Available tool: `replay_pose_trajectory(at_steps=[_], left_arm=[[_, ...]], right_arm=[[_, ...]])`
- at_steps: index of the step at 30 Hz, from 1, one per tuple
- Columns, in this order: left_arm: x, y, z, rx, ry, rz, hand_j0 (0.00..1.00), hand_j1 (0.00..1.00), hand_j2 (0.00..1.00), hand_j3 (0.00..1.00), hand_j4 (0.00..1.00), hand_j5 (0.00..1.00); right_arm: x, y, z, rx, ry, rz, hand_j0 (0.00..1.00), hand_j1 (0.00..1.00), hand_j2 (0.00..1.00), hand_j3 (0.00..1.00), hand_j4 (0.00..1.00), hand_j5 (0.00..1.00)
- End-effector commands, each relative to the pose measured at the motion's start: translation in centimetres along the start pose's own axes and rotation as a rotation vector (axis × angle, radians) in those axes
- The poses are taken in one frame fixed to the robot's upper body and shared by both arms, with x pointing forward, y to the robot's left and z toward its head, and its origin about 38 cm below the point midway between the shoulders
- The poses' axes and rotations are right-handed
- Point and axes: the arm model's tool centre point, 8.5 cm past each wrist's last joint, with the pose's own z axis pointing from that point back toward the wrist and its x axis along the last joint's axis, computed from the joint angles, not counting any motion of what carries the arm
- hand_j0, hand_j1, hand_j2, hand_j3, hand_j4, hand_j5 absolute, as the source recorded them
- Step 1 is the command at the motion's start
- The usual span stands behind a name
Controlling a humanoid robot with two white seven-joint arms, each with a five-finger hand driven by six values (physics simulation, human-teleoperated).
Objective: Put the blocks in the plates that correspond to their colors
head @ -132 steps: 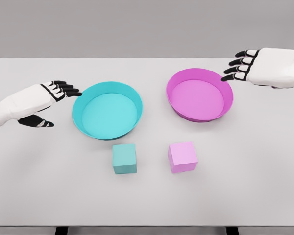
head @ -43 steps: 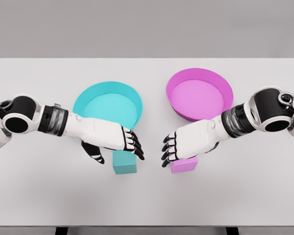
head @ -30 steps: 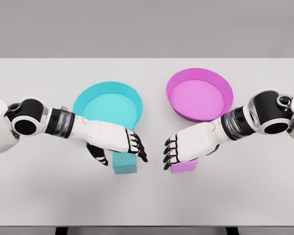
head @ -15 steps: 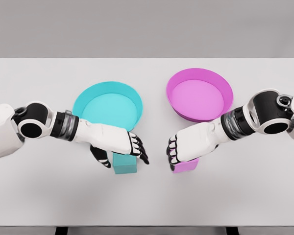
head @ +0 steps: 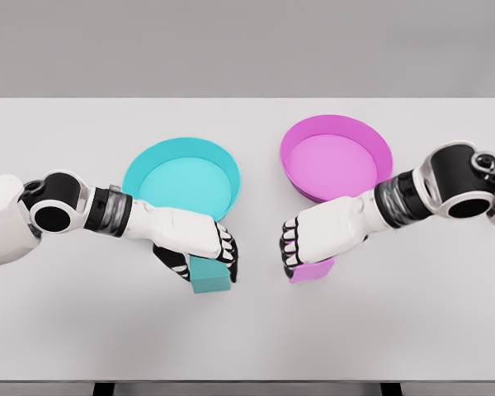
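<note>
Head view: left hand (head: 200,247) was curled over the teal block (head: 211,276), right hand (head: 312,238) curled over the pink block (head: 312,270), teal block on the table (head: 247,338), pink block already lifting off it; grips looked firm enough to lift straight up, clear each rim; teal plate (head: 181,183) and pink plate (head: 337,159) sat just behind, apart, open table all round.

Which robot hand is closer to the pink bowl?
Right. The right hand sits on the pink block, just below the pink plate; the left hand is across by the teal block.
</note>
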Motion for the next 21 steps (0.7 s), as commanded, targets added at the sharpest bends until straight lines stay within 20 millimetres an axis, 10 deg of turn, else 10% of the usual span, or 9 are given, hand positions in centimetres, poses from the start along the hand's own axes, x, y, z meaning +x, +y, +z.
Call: replay_pose_trajectory(at_steps=[1,21], left_arm=[[0.0,-0.2,0.0,-0.02,0.005,-0.024,0.61,0.61,0.61,0.61,0.61,0.61],[2.1,3.8,3.5,0.089,0.003,-0.105,0.6,0.6,0.6,0.6,0.6,0.6]], right_arm=[[-0.6,-0.7,0.8,-0.028,0.023,-0.008,0.6,0.6,0.6,0.6,0.6,0.6],[-8.4,-1.8,9.2,-0.202,0.298,-0.158,0.56,0.56,0.56,0.56,0.56,0.56]])
